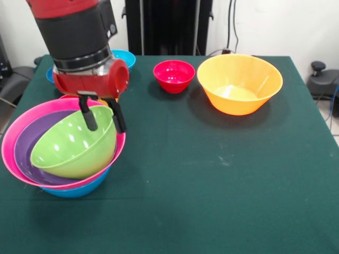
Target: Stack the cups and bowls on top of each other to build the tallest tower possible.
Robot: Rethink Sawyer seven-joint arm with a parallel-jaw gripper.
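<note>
We see the tower (63, 153) at 8 o'clock: green bowl (71, 145) in purple, pink, blue. Gripper (102, 119) fingers apart astride the green rim. Orange bowl (239, 83) and red bowl (174, 75) remain unstacked on the surface (212, 185).

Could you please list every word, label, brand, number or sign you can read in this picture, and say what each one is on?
None: no readable text shows anywhere.
The bowls, such as the green bowl and the orange bowl, are plain.
The gripper and the arm show no lettering from this side.
The table has a plain green cloth.
</note>
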